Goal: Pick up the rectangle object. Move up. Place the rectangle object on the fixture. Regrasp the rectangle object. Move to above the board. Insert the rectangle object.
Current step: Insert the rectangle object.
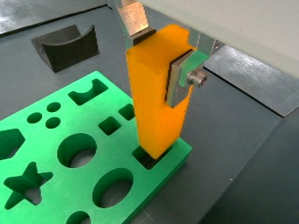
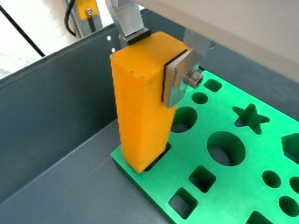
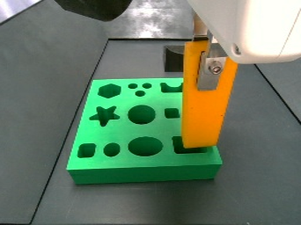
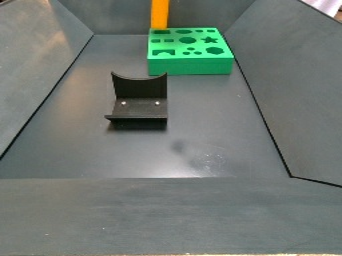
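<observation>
The orange-yellow rectangle object [image 1: 158, 96] hangs upright with its lower end just above a rectangular slot at a corner of the green board [image 1: 47, 131]. My gripper [image 1: 160, 54] is shut on the block's upper part, one silver finger plate [image 1: 181, 77] flat against its side. Both wrist views show the grip; it also shows around the block [image 2: 140, 105] over the board [image 2: 222, 197]. In a side view the block [image 3: 202, 110] is above the board's near right corner [image 3: 141, 170]. The dark fixture [image 1: 66, 45] stands empty apart from the board.
The fixture [image 4: 138, 100] stands mid-floor, in front of the board [image 4: 187, 62], and partly shows behind the block [image 3: 173, 58]. Sloped dark bin walls [image 4: 40, 110] surround the floor. The board has star, hexagon, round and square holes.
</observation>
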